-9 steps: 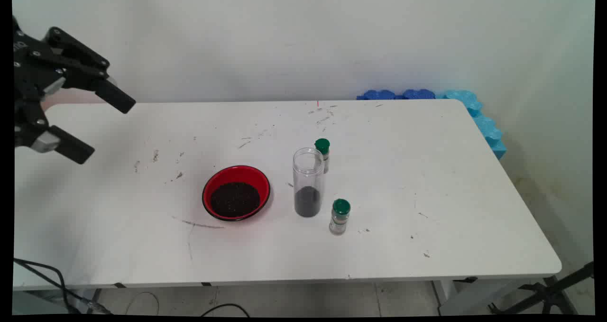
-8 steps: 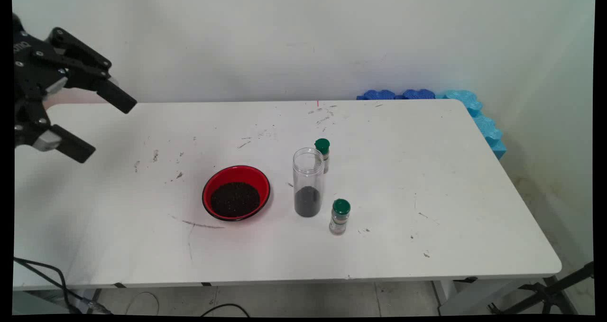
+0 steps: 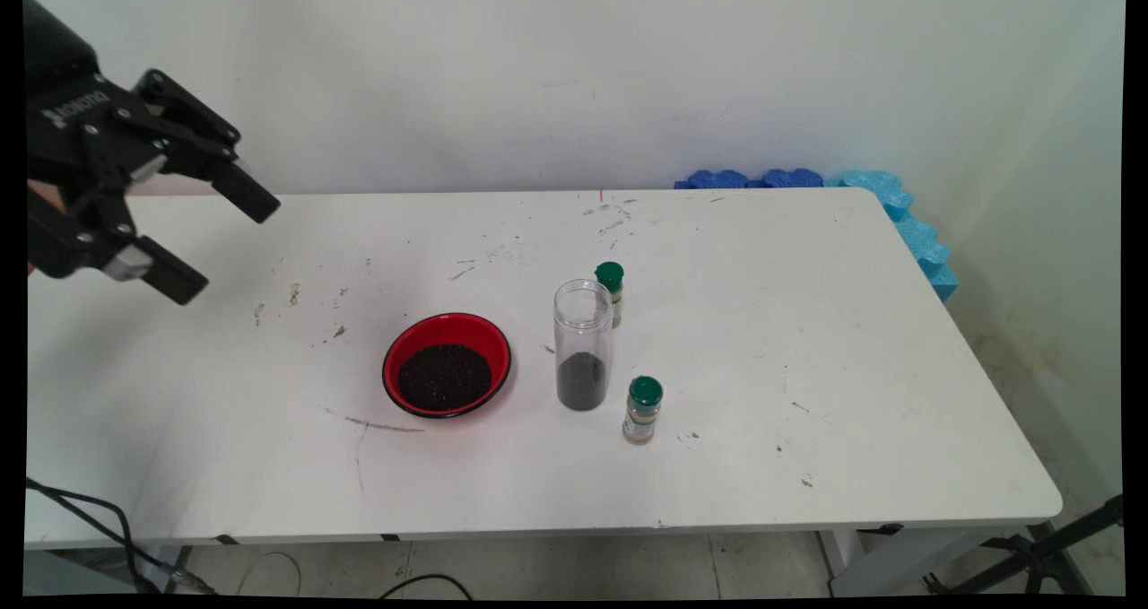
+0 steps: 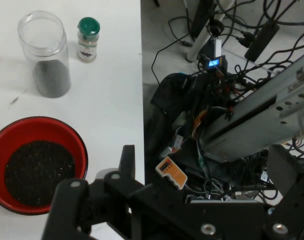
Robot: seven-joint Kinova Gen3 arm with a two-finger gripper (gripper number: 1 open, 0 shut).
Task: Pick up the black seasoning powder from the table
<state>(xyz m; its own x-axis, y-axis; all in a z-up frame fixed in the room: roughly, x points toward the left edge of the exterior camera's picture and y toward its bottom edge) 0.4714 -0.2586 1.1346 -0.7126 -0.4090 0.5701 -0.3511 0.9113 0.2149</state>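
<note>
My gripper hangs open and holds nothing above the table's far left, well apart from everything on it. Nearest to it is a red bowl of dark grains, near the table's middle. Right of the bowl stands a clear jar with dark grains in its bottom. One green-capped spice bottle stands just behind the jar, another in front of it to the right. In the hand view the gripper points past the table's edge, with the bowl, jar and a spice bottle at the left.
Blue foam pieces line the table's far right corner. A black stand leg shows at the lower right and cables trail at the lower left. Beyond the table's edge, the hand view shows tangled cables and a metal rail.
The gripper has shifted a little to the right, still open. The bowl, jar and bottles have not moved.
</note>
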